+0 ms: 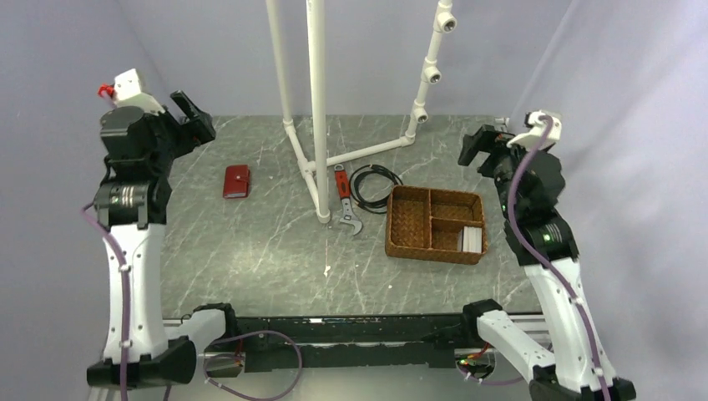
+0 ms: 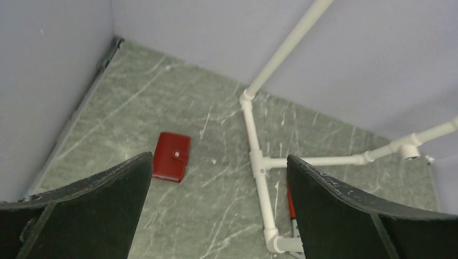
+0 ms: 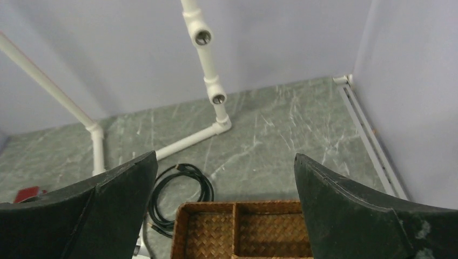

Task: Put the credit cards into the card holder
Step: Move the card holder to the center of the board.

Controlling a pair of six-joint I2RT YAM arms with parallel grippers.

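The red card holder [image 1: 236,181] lies folded and snapped on the grey marbled table at the left; the left wrist view has it [image 2: 172,156] just beyond the left fingertip. Pale credit cards [image 1: 472,240] lie stacked in the near right compartment of the brown woven tray [image 1: 391,224]. My left gripper [image 1: 194,117] hangs open high above the table's back left, holding nothing [image 2: 219,157]. Raised over the back right, my right gripper [image 1: 476,146] is also open and empty [image 3: 225,155]. The tray's far compartments [image 3: 237,204] show below it; the cards are out of that view.
A white PVC pipe frame [image 1: 317,109] stands at the table's middle, with a branch running to the back right. A red-handled wrench [image 1: 344,200] and a coiled black cable [image 1: 373,185] lie between the pipe and the tray. Grey-purple walls close three sides.
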